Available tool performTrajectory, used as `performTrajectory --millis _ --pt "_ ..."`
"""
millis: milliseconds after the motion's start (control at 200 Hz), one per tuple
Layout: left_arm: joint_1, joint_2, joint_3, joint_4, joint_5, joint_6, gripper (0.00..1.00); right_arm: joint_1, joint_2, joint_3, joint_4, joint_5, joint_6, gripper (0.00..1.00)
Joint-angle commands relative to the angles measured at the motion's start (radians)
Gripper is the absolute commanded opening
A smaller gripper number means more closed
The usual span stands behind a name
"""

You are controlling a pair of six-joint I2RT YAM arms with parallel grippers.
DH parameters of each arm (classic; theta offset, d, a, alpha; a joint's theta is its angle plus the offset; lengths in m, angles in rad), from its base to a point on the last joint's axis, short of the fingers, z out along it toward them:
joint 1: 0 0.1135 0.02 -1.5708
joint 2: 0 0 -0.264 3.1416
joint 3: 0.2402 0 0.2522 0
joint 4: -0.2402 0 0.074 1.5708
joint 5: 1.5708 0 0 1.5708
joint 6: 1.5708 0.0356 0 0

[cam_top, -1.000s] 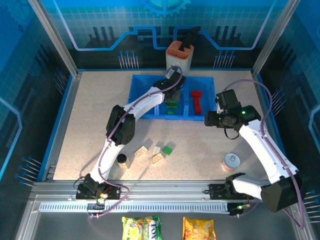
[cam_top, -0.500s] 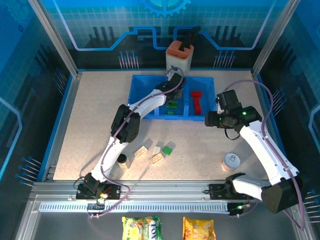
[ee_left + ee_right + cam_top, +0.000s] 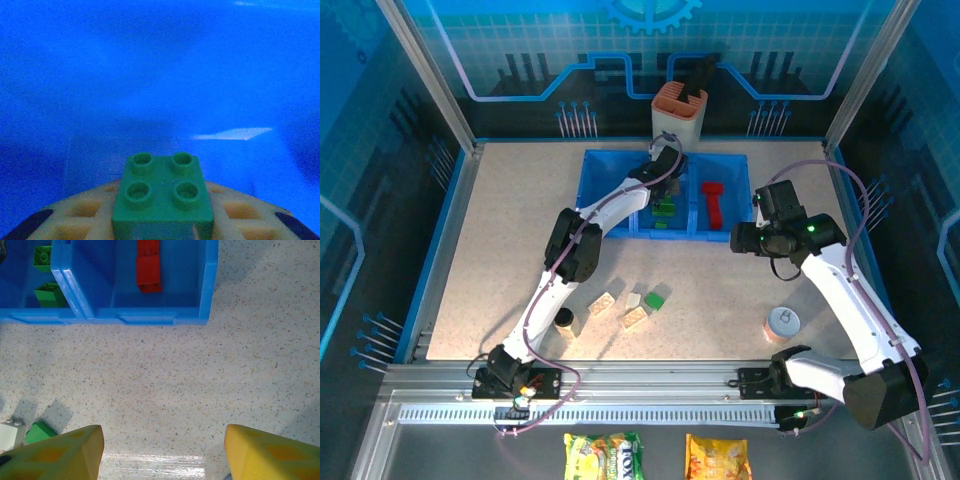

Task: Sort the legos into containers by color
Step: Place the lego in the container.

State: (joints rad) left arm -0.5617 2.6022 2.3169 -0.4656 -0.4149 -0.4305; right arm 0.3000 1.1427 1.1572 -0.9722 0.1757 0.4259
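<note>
Left claw (image 3: 664, 188) pinched on a green brick (image 3: 162, 192), over the middle section of the tray (image 3: 604, 200), upper centre, other green ones directly below | right claw (image 3: 162, 452) wide, empty, above bare desk (image 3: 200, 390); loose bricks (image 3: 632, 306) lie toward its lower left.

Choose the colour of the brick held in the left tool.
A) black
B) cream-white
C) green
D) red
C: in the left wrist view, a green brick with four studs sits clamped between the pads of the left tool.
</note>
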Motion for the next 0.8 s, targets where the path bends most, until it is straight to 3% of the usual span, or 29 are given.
performTrajectory --millis 0,495,795 --pt "0.003 0.022 0.039 -0.007 0.008 -0.017 0.37 -0.011 -0.017 -0.012 -0.019 0.002 0.005 0.66" --pt "0.002 0.013 0.047 0.007 0.049 -0.012 0.45 -0.014 -0.011 0.005 -0.027 -0.004 -0.001 0.66" --pt "0.000 -0.088 -0.029 0.025 0.072 0.004 0.45 -0.007 -0.008 0.012 -0.018 -0.031 0.016 0.65"
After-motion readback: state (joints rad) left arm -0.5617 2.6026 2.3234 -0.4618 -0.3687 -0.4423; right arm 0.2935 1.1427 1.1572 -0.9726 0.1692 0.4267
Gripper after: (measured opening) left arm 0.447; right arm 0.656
